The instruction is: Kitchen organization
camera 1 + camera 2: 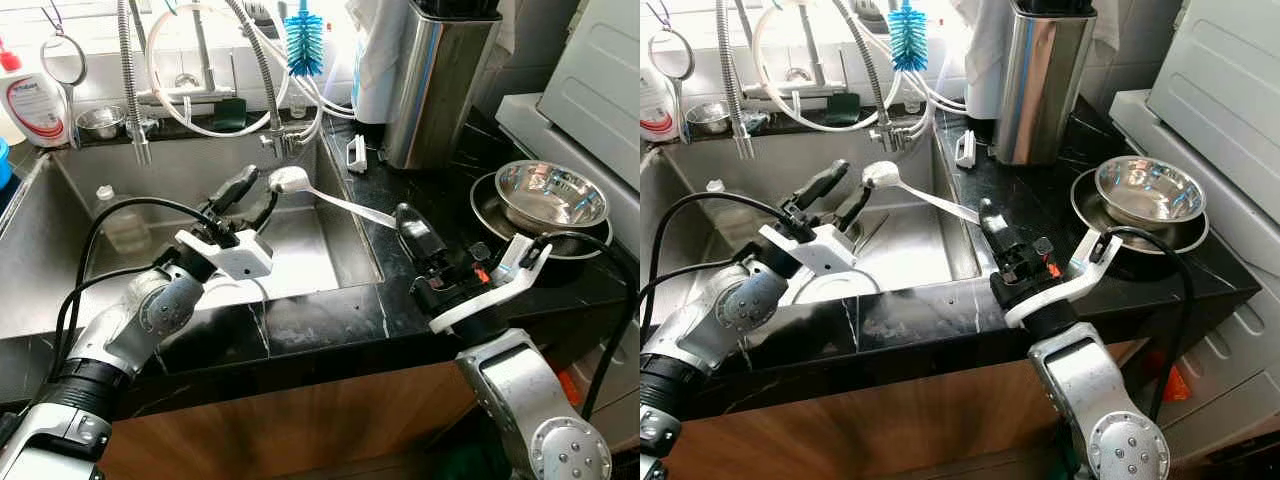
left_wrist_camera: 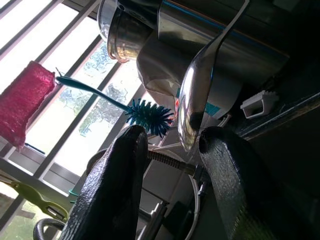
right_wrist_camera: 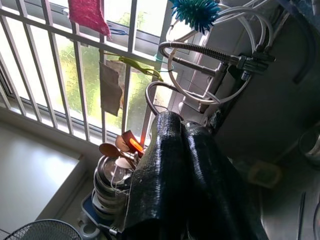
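Over the sink, right claw [image 1: 405, 215] pinches spoon [image 1: 289, 180].

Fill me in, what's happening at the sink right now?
The right gripper is shut on the handle of a metal spoon, holding it out over the sink. The left gripper is open, its fingers just beside the spoon's bowl. Steel bowls sit stacked on the black counter.
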Controlling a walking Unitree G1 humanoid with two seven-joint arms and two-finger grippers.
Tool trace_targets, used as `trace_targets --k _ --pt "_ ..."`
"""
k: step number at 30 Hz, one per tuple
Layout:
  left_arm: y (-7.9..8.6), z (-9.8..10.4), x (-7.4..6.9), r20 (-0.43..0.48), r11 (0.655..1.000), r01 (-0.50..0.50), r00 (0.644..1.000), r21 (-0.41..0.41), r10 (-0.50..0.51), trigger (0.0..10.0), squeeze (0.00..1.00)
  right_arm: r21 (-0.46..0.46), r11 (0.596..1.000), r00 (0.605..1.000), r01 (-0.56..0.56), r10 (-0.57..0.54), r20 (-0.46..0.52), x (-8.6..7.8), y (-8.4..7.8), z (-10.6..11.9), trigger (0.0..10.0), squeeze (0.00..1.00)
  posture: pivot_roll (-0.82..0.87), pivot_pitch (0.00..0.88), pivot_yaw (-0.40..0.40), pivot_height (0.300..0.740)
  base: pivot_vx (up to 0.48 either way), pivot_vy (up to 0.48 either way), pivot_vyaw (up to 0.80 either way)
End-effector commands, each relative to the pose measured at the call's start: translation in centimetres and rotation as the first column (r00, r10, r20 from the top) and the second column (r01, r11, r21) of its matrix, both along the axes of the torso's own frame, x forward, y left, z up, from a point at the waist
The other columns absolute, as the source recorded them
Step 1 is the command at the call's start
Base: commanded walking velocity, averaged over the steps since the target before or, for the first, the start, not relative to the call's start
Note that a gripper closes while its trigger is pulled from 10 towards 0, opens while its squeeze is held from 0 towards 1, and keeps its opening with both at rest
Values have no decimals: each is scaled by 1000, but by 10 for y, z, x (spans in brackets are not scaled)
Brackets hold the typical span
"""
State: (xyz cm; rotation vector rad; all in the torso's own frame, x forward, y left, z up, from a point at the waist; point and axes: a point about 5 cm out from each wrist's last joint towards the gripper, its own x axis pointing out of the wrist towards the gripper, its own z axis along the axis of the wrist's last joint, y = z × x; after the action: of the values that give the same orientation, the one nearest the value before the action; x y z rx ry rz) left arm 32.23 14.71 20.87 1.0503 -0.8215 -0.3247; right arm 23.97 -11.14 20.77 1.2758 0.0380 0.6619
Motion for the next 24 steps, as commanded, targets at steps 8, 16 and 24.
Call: trace_targets --k 8,16,24 --pt "-6 6 -5 31 999 44 999 -13 -43 10000 0 8 1000 1000 -25 25 3 0 6 0 10000 0 32 51 -29 740 0 0 0" --pt "-9 5 -5 33 998 57 998 -20 -56 10000 0 11 999 999 -45 45 3 -1 12 0 10000 0 33 50 -31 740 0 0 0" --pt "-10 6 -6 36 998 61 998 -28 -60 0 0 16 998 998 -63 63 3 -2 17 -1 10000 0 34 48 -30 740 0 0 0"
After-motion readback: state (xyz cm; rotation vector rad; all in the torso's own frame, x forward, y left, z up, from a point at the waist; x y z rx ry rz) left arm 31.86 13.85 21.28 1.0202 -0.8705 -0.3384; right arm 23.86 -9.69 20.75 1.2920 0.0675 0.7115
